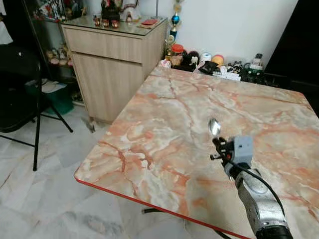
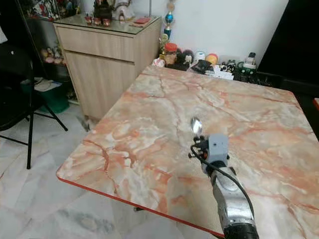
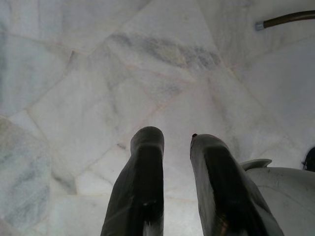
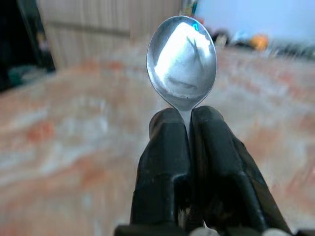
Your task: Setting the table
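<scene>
The right pincer (image 4: 183,123) was clenched on a spoon (image 4: 181,61), its bowl upright at centre-right of the frame above the marble counter (image 1: 164,109). Light, stiff and slick, it seemed best gripped at the neck. The left pincer (image 3: 177,147), slightly parted, hung over the floor (image 3: 74,73).

table (image 1: 164,124): landmark | cabinet (image 1: 112,62): just beyond table's far left corner | folding chair (image 1: 25,94): left of table, well apart | spoon (image 1: 215,127): above table, in right gripper (image 1: 218,142)
</scene>
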`<state>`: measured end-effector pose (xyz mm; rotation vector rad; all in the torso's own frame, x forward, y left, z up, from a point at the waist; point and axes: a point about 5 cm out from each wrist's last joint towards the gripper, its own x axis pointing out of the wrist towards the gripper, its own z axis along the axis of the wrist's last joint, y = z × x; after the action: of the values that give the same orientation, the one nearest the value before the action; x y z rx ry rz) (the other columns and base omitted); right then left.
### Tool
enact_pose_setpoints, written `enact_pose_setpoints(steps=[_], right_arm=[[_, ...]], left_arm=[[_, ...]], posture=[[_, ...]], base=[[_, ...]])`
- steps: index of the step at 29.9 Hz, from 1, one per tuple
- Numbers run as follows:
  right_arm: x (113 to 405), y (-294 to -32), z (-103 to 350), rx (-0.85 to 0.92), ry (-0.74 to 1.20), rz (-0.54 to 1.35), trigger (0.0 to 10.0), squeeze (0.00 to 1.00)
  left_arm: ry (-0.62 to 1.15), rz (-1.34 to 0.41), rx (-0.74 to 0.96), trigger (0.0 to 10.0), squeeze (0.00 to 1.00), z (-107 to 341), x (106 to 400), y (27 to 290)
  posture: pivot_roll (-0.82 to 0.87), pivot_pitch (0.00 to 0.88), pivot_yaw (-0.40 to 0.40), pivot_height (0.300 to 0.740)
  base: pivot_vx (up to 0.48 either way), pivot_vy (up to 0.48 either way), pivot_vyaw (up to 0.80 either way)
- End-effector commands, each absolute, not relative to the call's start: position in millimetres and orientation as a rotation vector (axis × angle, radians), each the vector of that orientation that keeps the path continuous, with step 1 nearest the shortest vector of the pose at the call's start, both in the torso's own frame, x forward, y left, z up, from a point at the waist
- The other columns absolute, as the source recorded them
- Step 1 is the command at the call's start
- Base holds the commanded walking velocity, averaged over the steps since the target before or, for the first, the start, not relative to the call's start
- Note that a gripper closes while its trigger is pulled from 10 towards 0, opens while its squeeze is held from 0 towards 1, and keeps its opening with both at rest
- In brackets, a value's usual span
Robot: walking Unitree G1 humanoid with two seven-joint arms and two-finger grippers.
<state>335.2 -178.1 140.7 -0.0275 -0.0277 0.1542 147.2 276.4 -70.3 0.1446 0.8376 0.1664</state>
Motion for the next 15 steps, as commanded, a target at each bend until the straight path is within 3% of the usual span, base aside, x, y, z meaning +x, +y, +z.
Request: enact_pose_setpoints(steps=[1, 5, 10, 15], right_arm=[[324.7, -182.1, 147.7, 0.065, -0.083, 0.076, 10.0, 0.0], [311.6, -177.9, 145.9, 0.062, -0.091, 0.081, 10.0, 0.0], [313.4, -190.7, 156.6, 0.058, -0.121, 0.013, 10.0, 0.0], [314.4, -187.5, 161.5, 0.049, -0.136, 0.024, 10.0, 0.0]], left_arm=[[0.868, 0.17, 0.149, 10.0, 0.0, -72.5, 140.2, 279.4], [0.869, 0.164, 0.163, 10.0, 0.0, -72.1, 140.6, 280.0], [0.868, 0.155, 0.173, 10.0, 0.0, -71.2, 143.2, 280.2], [0.865, 0.156, 0.172, 10.0, 0.0, -70.8, 145.3, 279.4]], posture=[[0.13, 0.004, -0.073, 0.74], [0.12, 0.007, -0.067, 0.74], [0.11, 0.001, -0.067, 0.74], [0.11, 0.0, -0.071, 0.74]], base=[[0.0, 0.0, 0.0], [0.0, 0.0, 0.0], [0.0, -0.449, 0.0], [0.0, -0.48, -0.78]])
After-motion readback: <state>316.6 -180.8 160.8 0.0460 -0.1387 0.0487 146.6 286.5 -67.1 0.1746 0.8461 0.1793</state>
